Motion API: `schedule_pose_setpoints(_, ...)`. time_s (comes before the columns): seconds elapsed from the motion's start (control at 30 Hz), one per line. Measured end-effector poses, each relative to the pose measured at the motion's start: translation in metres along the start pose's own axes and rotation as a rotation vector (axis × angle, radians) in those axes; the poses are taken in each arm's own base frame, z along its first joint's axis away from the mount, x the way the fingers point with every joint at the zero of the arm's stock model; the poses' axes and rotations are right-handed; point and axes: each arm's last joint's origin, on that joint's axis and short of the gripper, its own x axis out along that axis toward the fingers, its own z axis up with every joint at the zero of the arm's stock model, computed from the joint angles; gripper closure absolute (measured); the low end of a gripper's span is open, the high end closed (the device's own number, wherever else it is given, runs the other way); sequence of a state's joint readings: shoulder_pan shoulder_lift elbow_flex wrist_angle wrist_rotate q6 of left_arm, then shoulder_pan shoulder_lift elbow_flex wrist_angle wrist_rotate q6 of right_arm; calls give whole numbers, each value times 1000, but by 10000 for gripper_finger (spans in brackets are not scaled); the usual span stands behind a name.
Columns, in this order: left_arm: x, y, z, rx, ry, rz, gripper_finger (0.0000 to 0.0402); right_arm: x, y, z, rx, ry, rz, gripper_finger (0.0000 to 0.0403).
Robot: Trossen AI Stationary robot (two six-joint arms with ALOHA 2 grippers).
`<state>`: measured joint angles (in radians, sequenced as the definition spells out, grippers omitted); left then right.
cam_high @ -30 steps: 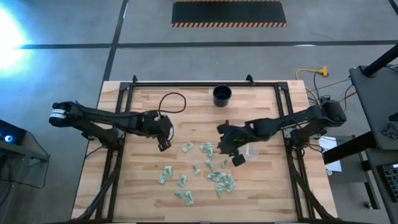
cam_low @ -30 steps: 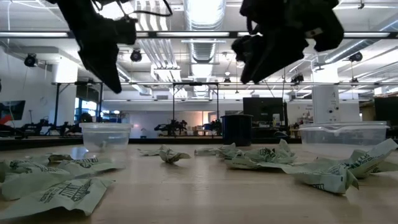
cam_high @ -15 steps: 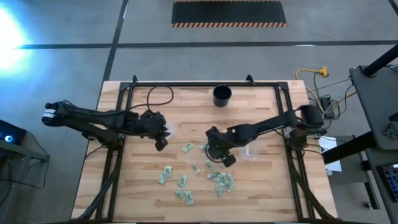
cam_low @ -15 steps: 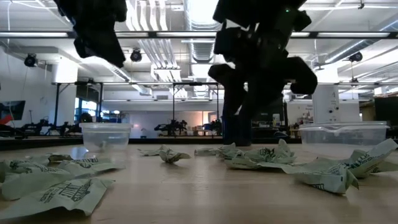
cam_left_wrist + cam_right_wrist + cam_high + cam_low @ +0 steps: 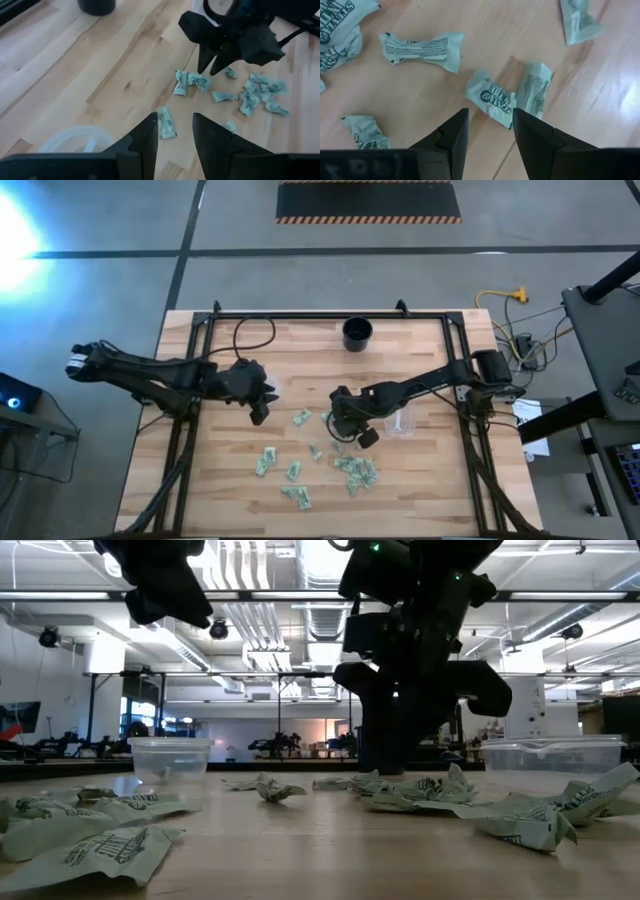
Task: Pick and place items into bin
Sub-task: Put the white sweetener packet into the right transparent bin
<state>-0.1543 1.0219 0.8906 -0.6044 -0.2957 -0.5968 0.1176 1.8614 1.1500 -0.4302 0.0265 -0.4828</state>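
Observation:
Several small pale green and white packets [image 5: 355,470] lie scattered on the wooden table's near middle. My right gripper [image 5: 340,427] is low over the far part of the scatter, pointing steeply down and open. In the right wrist view my right gripper [image 5: 490,132] has a crumpled packet [image 5: 492,97] lying on the wood just ahead of its fingertips, with another packet [image 5: 535,90] beside it. My left gripper [image 5: 258,408] hangs open, high above the table's left middle. In the left wrist view my left gripper [image 5: 175,135] has nothing between its fingers; one packet [image 5: 167,123] lies far below.
One clear tub [image 5: 170,758] stands at the left, under my left arm, and is seen again as the clear tub [image 5: 75,142] in the left wrist view. A second clear tub [image 5: 400,423] stands at the right. A black cup [image 5: 357,333] stands at the far middle.
My right gripper has come down and toward the table's left, to just over the packets. My left gripper has risen and drawn back a little toward the left edge. The packets have stayed where they were.

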Motion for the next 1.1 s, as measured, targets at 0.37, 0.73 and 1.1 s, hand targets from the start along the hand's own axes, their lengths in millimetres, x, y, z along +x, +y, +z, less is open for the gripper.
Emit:
schedule_pose_setpoints(0.37,10,-2,-2,11,28,21,297,4,-1,0,-36,-32,-19,266)
schedule_pose_setpoints(0.73,18,-4,-4,18,47,36,297,13,7,-14,-45,8,0,271)
schedule_pose_setpoints(1.1,18,-5,-2,15,34,27,297,11,3,-8,-84,-32,-28,273)
